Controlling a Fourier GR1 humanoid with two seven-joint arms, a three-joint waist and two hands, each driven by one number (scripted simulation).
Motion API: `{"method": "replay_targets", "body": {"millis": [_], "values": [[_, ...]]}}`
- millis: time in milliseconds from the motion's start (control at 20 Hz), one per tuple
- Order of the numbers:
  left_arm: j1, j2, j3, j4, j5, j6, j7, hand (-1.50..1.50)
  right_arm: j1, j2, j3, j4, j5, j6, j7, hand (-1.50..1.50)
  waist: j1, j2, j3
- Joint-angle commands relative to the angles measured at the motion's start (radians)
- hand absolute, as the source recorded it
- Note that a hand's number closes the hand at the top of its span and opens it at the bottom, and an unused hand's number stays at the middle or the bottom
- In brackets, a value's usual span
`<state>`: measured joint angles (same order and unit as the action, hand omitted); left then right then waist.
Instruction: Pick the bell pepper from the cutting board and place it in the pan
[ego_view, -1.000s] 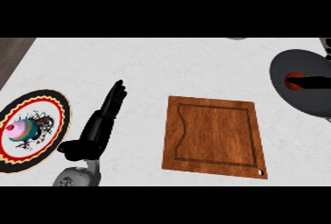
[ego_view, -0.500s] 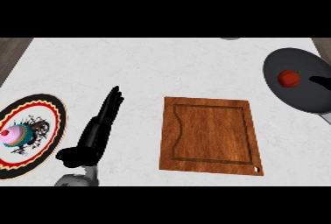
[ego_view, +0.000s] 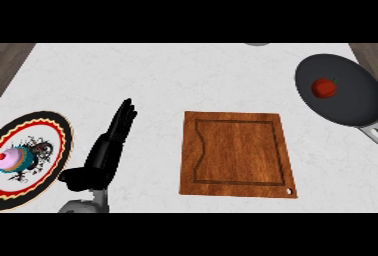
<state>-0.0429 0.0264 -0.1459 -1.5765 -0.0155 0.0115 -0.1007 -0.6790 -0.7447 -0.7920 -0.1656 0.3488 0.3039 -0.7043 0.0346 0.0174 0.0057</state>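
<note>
At the far left edge, a round plate with a black, red and yellow patterned rim (ego_view: 57, 131) lies on the white marbled counter (ego_view: 170, 75), partly cut off by the view's left side. On its pale middle sits a small cupcake with pink frosting and a teal wrapper (ego_view: 15, 159), over a dark printed motif.

Just right of the plate, the robot's left hand (ego_view: 103, 152) comes up from the near edge on its grey forearm (ego_view: 83, 206). The black fingers (ego_view: 122, 117) are straight and held close together, pointing away toward the far side of the counter, and the thumb (ego_view: 74, 176) sticks out to the left. The hand holds nothing and shows apart from both the plate and the board.

Right of the hand, near the middle, lies a rectangular brown wooden cutting board (ego_view: 238, 153) with a groove running round its face and a small hole at its near right corner. Its top is bare.

At the far right, well apart from the board, a round dark grey pan (ego_view: 347, 102) rests on the counter, its pale handle (ego_view: 367, 134) running off the right edge. The small red bell pepper (ego_view: 324, 87) sits inside the pan, toward its far left part.

The right hand shows nowhere in the view.
</note>
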Motion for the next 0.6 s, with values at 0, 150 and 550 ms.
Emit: {"method": "replay_targets", "body": {"millis": [0, 150, 550], "values": [[-0.016, 0.013, 0.029, 0.000, 0.028, -0.018, 0.019, 0.00, 0.049, -0.006, 0.019, -0.009, -0.002, 0.103, -0.064, -1.50, -0.003, -0.003, -0.001], [0.036, 0.012, 0.002, 0.012, -0.003, -0.012, -0.034, 0.00, 0.076, 0.011, 0.036, -0.025, 0.007, 0.074, -0.117, -1.50, 0.001, -0.002, -0.001], [0.025, -0.001, 0.005, 0.007, -0.009, -0.002, -0.024, 0.00, 0.140, -0.023, 0.059, -0.029, -0.003, 0.089, -0.153, -1.50, -0.006, -0.005, -0.001]]}}
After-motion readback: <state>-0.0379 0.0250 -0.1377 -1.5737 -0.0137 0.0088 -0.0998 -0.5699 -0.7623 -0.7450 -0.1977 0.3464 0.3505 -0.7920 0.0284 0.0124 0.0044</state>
